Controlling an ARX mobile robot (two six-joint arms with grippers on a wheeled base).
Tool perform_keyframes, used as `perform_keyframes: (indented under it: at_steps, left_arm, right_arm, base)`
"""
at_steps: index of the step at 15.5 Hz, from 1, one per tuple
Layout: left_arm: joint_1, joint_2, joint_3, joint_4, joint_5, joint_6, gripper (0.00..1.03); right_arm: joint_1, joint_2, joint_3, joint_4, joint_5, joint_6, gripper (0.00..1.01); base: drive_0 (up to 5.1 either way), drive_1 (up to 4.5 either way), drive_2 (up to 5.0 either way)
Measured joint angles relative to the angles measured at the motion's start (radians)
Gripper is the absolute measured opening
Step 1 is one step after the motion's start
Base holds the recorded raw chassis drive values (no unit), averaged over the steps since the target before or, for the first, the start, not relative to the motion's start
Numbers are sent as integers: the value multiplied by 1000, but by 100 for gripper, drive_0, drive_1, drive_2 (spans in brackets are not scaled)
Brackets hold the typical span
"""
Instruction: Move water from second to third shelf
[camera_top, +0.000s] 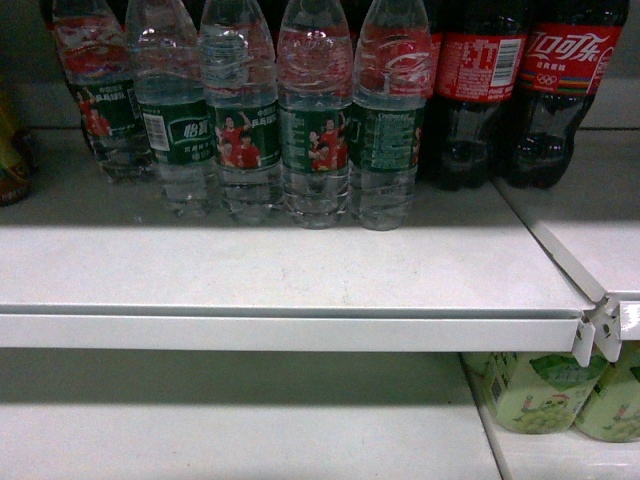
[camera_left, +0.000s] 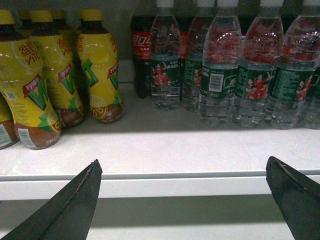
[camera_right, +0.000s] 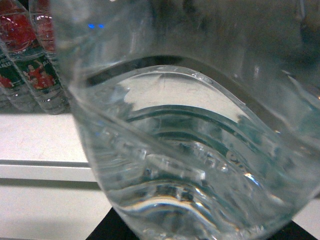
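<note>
Five water bottles on the shelf, one up close at the right wrist

Five water bottles (camera_top: 315, 115) stand in a row on the white shelf (camera_top: 290, 275), cola bottles (camera_top: 520, 80) beside them. One water bottle (camera_right: 190, 150) fills the right wrist view — whether the right gripper is clamped on it, I cannot tell. Left gripper (camera_left: 185, 195) — fingers wide apart, before the shelf edge, near yellow drink bottles (camera_left: 60, 70).
</note>
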Motion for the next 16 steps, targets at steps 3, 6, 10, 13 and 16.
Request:
perform_keyframes:
  at_steps: [3, 6, 10, 13, 16]
  left_arm:
    - [0, 0, 0, 0, 0, 0, 98]
    - [0, 0, 0, -1, 0, 0, 98]
    - [0, 0, 0, -2, 1, 0, 98]
    - [0, 0, 0, 0, -2, 0, 98]
    - [0, 0, 0, -2, 1, 0, 98]
  right_arm:
    - [0, 0, 0, 0, 0, 0, 37]
    - [0, 0, -1, -1, 0, 0, 37]
    - [0, 0, -11, -6, 0, 0, 37]
    - [0, 0, -11, -4, 0, 0, 37]
    - [0, -1, -11, 0, 0, 0, 37]
  base:
    - [0, 0, 0]
    - [0, 0, 0]
    - [0, 0, 0]
    - [0, 0, 0]
    - [0, 0, 0]
